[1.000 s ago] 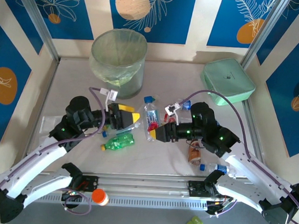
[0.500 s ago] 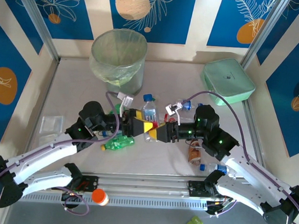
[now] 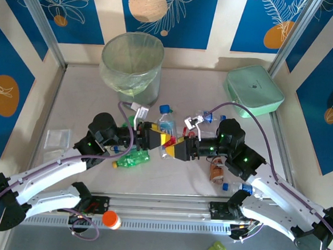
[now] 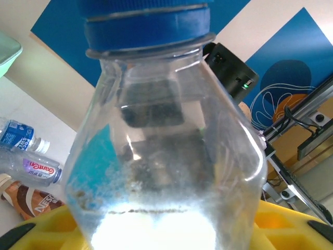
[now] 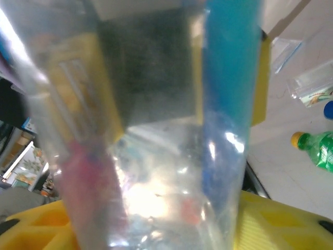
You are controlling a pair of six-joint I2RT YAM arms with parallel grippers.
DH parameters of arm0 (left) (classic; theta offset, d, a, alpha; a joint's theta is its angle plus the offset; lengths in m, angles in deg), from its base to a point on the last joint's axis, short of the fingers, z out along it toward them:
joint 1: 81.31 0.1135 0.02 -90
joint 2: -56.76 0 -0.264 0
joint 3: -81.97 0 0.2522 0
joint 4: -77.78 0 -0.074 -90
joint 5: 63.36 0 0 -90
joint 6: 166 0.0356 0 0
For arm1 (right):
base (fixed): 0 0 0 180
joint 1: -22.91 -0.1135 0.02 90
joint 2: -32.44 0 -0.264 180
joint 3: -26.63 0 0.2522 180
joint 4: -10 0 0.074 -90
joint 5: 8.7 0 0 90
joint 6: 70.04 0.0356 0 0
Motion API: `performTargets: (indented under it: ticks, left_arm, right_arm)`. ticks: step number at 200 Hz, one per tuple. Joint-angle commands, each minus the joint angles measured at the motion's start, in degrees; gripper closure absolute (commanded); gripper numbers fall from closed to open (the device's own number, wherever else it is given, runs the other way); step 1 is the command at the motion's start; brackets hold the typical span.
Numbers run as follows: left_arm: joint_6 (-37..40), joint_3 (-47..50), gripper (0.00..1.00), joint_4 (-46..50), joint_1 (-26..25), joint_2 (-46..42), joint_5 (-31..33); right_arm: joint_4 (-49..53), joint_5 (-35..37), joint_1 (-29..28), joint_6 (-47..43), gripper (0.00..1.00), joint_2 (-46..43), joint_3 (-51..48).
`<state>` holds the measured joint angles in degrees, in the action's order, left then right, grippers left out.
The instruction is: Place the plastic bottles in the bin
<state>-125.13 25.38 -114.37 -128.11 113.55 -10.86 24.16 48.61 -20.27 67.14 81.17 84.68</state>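
White arms (image 3: 42, 179), black joints (image 3: 102, 126) (purple cables (image 3: 257, 120))

Top view's bright and even for you, lit from above, sharp edge to edge, only soft shadows on the table (image 3: 77, 96). Your left wrist view has blown-out white glare low on the clear bottle (image 4: 161, 156). Right wrist view: that bottle is a close blur, smeared colours, background sharper.

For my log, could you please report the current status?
Left gripper and right gripper both at the clear blue-capped bottle; jaws' hold unclear. Bin beyond them, nothing seen in the way. Green bottle lies on table.
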Motion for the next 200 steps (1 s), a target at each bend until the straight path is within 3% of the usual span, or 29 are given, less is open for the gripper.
performTargets:
  ticks: [1, 9, 23, 59, 77, 99, 140, 156, 179, 200]
  left_arm:
    - [0.7, -0.5, 0.53, -3.6, -0.5, -0.7, -0.5]
    - [0.8, -0.5, 0.53, -3.3, -0.5, -0.8, -0.3]
    - [0.8, -0.3, 0.53, -2.9, -0.4, -1.1, 0.1]
    - [3.2, -2.2, 0.51, 1.6, -0.1, -2.2, 1.5]
    - [6.9, -5.4, 0.51, 8.8, 0.3, -2.7, 3.7]
    - [12.6, -11.3, 0.51, 21.2, 1.4, -2.7, 10.7]
    - [16.7, -29.3, 0.57, 43.9, 6.9, 6.2, 24.7]
    - [14.9, -38.7, 0.59, 52.5, 9.8, 11.8, 29.9]
    - [11.2, -48.3, 0.58, 55.8, 14.8, 18.2, 31.5]
    - [5.9, -58.6, 0.58, 61.9, 20.0, 25.3, 37.2]
  right_arm:
    - [4.3, 2.0, -0.3, -1.2, 0.17, -1.0, -0.3]
    - [4.9, 2.3, -0.3, -1.6, 0.09, -1.3, -0.3]
    - [6.7, 2.7, -0.1, -2.7, 0.04, -1.9, 0.5]
    - [13.1, 3.1, 1.3, -6.3, 0.01, -5.3, 3.8]
    - [15.4, 3.6, 2.8, -7.2, 0.01, -7.8, 5.0]
    - [20.1, 6.9, 5.2, -8.1, 0.02, -10.4, 6.9]
    - [26.3, 13.0, 8.4, -8.9, 0.02, -12.5, 7.2]
    - [26.9, 14.8, 8.7, -8.7, 0.03, -13.4, 6.2]
    - [27.2, 15.2, 8.9, -8.6, 0.03, -13.9, 5.3]
    - [28.2, 15.7, 9.0, -9.3, 0.03, -13.9, 5.1]
